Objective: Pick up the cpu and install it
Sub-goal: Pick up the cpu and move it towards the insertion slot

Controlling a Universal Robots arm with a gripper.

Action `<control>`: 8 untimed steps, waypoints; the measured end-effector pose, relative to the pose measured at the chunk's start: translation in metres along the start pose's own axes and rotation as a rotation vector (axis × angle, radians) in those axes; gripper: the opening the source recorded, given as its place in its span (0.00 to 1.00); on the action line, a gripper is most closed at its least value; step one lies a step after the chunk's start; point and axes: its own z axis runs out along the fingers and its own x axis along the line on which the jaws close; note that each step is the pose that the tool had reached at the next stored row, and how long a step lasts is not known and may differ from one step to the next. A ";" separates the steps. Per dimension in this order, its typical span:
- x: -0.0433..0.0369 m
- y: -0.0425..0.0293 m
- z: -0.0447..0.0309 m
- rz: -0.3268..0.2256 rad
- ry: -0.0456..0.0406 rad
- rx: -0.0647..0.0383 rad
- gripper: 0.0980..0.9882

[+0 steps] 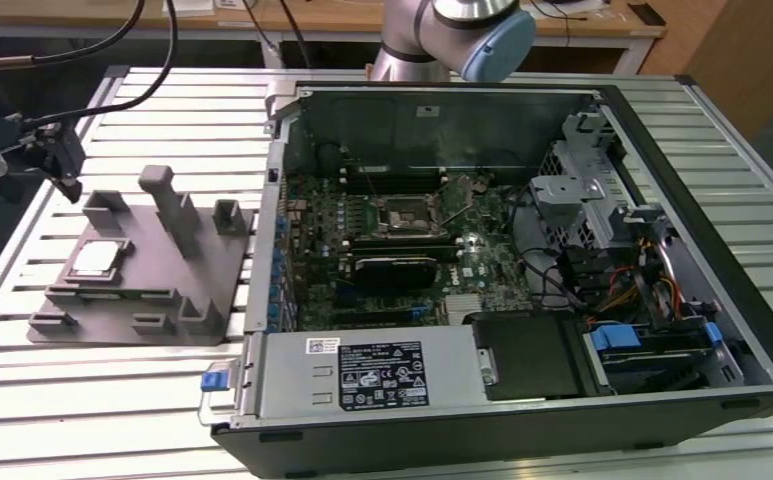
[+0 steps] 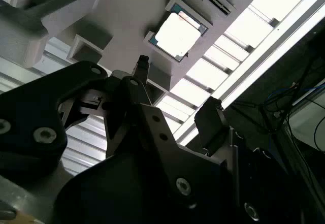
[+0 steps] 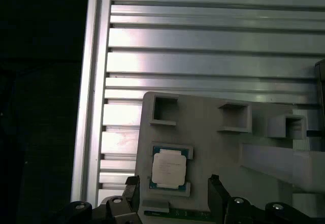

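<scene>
Gripper spread wide, empty, over the cpu in its grey fixture plate; off-centre, a finger might clip the pocket's lip.

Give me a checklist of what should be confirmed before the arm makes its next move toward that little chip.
1. The cpu lies flat in its recess on the fixture plate: ok.
2. The gripper is open and holds nothing: ok.
3. The fingers sit on either side of the cpu in the first wrist view: ok.
4. The gripper is apart from the cpu, not touching it: ok.
5. The socket in the computer case is ready to receive it: cannot tell.
</scene>
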 end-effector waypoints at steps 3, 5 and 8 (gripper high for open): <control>0.0000 -0.0004 0.0024 0.000 0.0000 0.000 0.62; 0.0000 -0.0006 0.0039 0.000 0.0000 0.000 0.62; 0.0001 -0.0010 0.0064 0.000 0.0000 0.000 0.62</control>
